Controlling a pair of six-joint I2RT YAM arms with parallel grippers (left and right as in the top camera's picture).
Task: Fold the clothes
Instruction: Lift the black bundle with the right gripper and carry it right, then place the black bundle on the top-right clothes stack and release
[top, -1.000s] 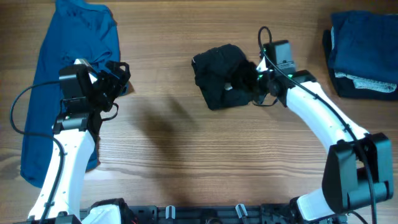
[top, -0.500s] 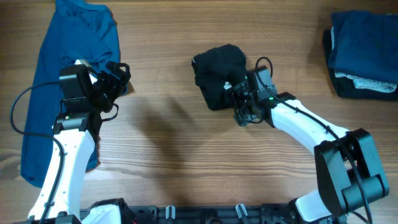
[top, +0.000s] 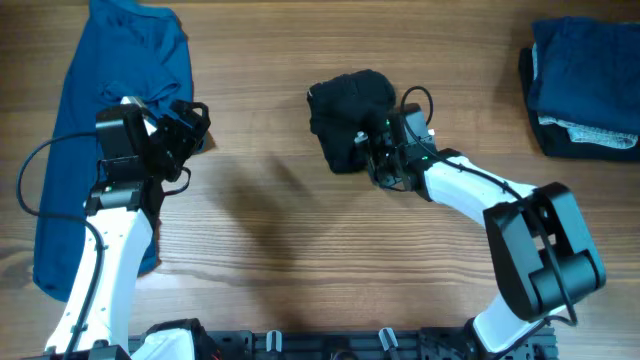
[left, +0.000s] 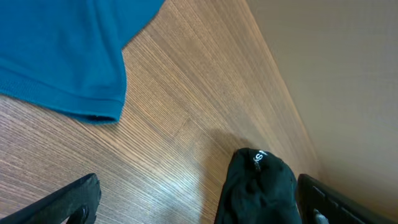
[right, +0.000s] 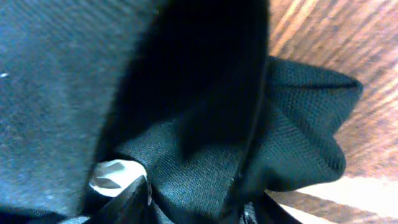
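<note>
The black garment (top: 350, 115) lies crumpled in a heap at the table's middle, and it also shows at the bottom of the left wrist view (left: 258, 193). My right gripper (top: 378, 160) is at its near right edge. There the fingers are closed on a bunched fold of black cloth (right: 186, 93) that fills the gap, with a white label (right: 115, 174) beside the left finger. The bright blue T-shirt (top: 120, 90) lies spread along the left side. My left gripper (top: 190, 125) hovers open by its right edge, nothing between its fingers (left: 68, 199).
A neat folded stack (top: 585, 85) of dark blue, grey and black clothes sits at the far right edge. Bare wooden tabletop (top: 270, 230) stretches between the two arms. The blue T-shirt's hem (left: 93, 115) lies at the upper left of the left wrist view.
My right gripper has swung from the black garment's right side to its near right edge, and its jaws have narrowed onto the cloth. The left arm has not moved.
</note>
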